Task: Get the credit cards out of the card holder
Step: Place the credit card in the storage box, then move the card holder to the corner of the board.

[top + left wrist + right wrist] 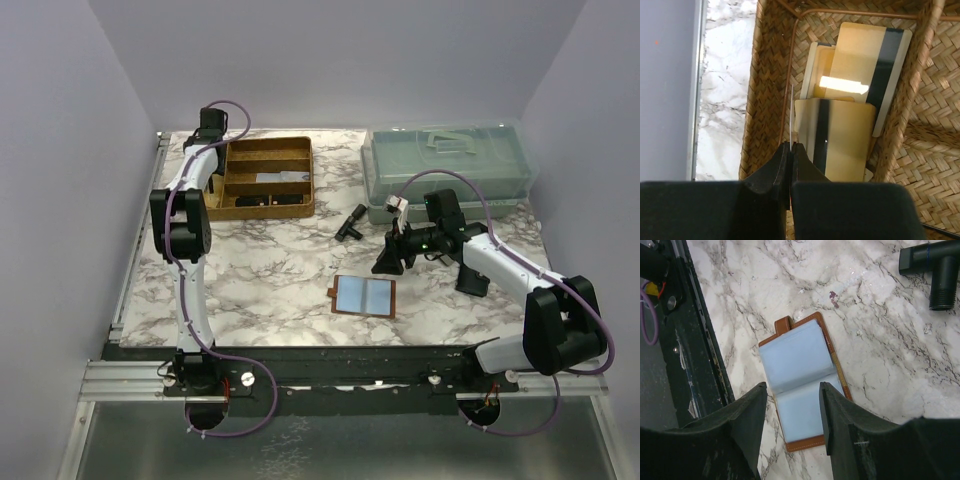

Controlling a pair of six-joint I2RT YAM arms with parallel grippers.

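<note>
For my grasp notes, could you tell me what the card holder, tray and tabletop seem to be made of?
Card holder: likely leather or imitation, brown, stitched rim; clear plastic sleeves. Tray: woven straw or rattan, matte, its weave plain. Tabletop: marble look, grey veins; stone or printed laminate.

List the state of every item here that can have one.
card holder: lying open, visible sleeves look empty.
credit cards: overlapped flat in woven tray.
left gripper: shut on a credit card held edge-on.
right gripper: open, above card holder.
plastic box: lid on.
</note>
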